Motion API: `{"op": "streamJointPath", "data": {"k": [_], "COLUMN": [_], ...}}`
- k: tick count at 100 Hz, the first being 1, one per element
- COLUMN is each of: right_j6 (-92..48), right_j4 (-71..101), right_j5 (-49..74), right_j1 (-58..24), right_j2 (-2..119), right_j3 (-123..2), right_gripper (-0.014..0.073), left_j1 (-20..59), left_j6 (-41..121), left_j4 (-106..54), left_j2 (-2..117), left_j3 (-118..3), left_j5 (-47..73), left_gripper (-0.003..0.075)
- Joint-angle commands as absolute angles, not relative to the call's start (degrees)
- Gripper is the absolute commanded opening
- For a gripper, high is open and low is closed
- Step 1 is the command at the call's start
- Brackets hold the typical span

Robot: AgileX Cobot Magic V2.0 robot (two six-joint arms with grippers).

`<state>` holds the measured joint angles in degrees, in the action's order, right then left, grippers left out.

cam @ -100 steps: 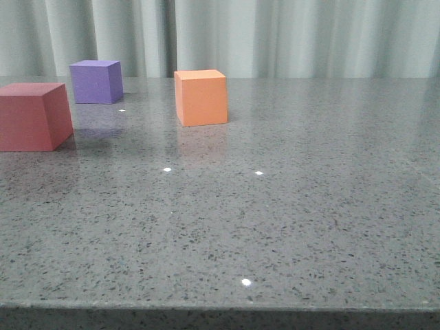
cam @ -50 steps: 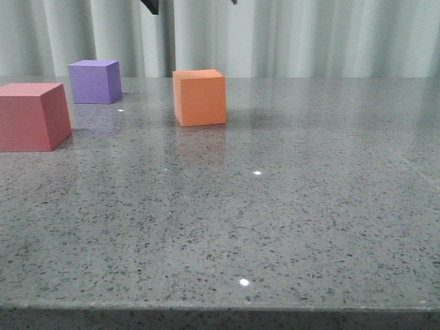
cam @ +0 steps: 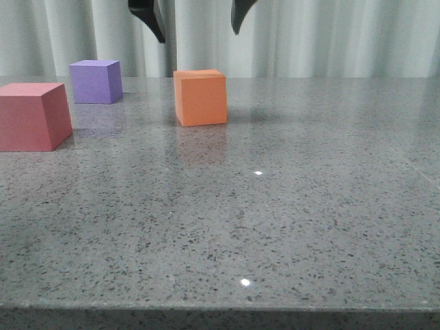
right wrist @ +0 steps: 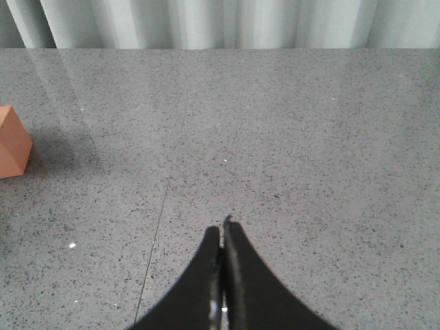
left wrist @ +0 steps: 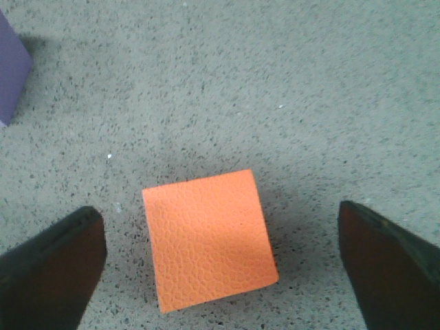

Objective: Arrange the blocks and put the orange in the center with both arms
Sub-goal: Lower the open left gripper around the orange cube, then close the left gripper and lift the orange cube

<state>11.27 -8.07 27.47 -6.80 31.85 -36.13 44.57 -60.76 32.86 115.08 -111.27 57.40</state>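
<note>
Nothing looks arranged yet: the orange cube (cam: pixel 200 97) sits ungrasped on the table (cam: pixel 289 227) beneath the spread-jawed left gripper (cam: pixel 196 17), right of the purple cube (cam: pixel 95 81) and red-pink cube (cam: pixel 32 115), while the right gripper (right wrist: pixel 223 237) is clenched empty.

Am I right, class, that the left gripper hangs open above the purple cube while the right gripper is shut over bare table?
Not quite. The left gripper hangs open above the orange cube, not the purple cube, which sits off to one side; the left wrist view shows this. The rest stands: the right gripper is shut over bare table.
</note>
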Motion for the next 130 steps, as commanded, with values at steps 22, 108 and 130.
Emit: {"op": "streamJointPath", "data": {"k": [22,108,130], "right_j6": [11.2,11.2,11.2], "right_j4": [-8.6,-8.6,-8.6], "right_j5": [23.0,23.0,23.0], "right_j1": [-6.3,-6.3,-6.3], "right_j2": [31.9,31.9,31.9], "right_j3": [-37.6,-37.6,-37.6], "right_gripper": [-0.0069,-0.0069,-0.0069], "left_j1": [44.9,44.6,44.5], "left_j6": [-62.6,-62.5,-56.5], "left_j4": [34.9,34.7,34.8], "left_j2": [115.2,118.0,113.4], "left_j3": [-113.0,-113.0,-113.0], "left_j5": [56.3,55.5,55.8], "left_gripper": [0.0636,0.0302,0.03]}}
